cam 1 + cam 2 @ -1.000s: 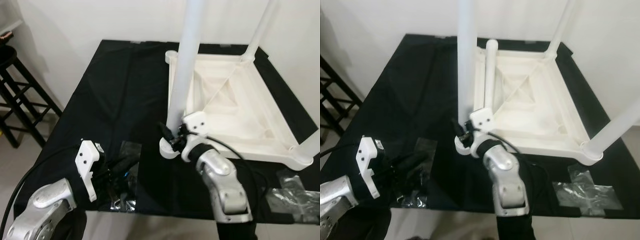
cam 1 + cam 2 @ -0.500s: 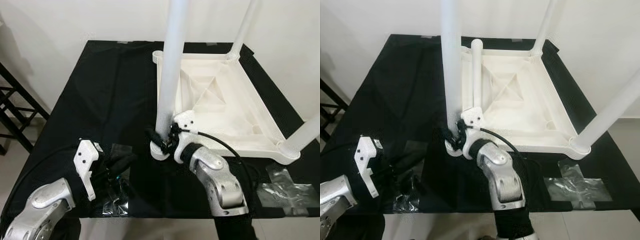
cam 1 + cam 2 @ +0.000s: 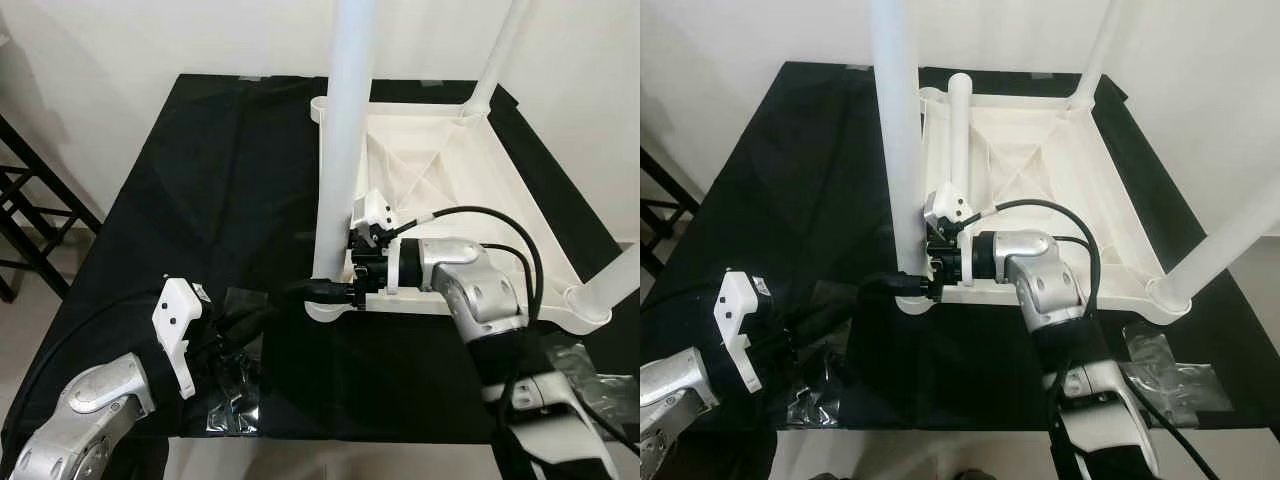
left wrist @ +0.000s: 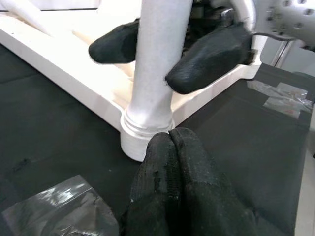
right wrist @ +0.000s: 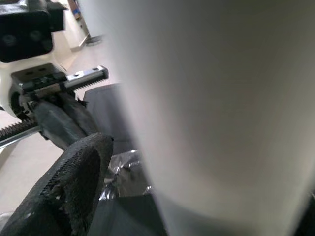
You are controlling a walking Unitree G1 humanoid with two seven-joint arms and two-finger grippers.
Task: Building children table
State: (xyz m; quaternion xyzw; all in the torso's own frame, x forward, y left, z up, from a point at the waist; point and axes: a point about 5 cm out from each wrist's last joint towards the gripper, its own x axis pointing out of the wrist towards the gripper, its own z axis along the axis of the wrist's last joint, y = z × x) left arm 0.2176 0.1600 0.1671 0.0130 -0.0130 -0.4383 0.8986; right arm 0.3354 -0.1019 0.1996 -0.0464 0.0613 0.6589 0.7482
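Your right gripper (image 4: 167, 61) is open around the upright table leg (image 3: 340, 150) just above its corner socket (image 3: 330, 303), closer than your closed left gripper (image 4: 170, 147).

One upturned white children's table (image 3: 455, 190) lies on one black tabletop (image 3: 210, 190). Three white legs stand on it; a fourth (image 3: 959, 140) lies flat inside. Two pincers, left (image 3: 262, 318) and right (image 3: 312, 291). Two crinkled plastic wrappers, lower left (image 3: 235, 400) and lower right (image 3: 1170, 375).

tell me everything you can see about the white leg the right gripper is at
The white leg is a smooth, plastic-looking round tube standing upright in the near-left corner socket of the upturned tabletop. The right gripper has a black finger on either side of it, low down. The left gripper, shut, hangs to the left of the socket.
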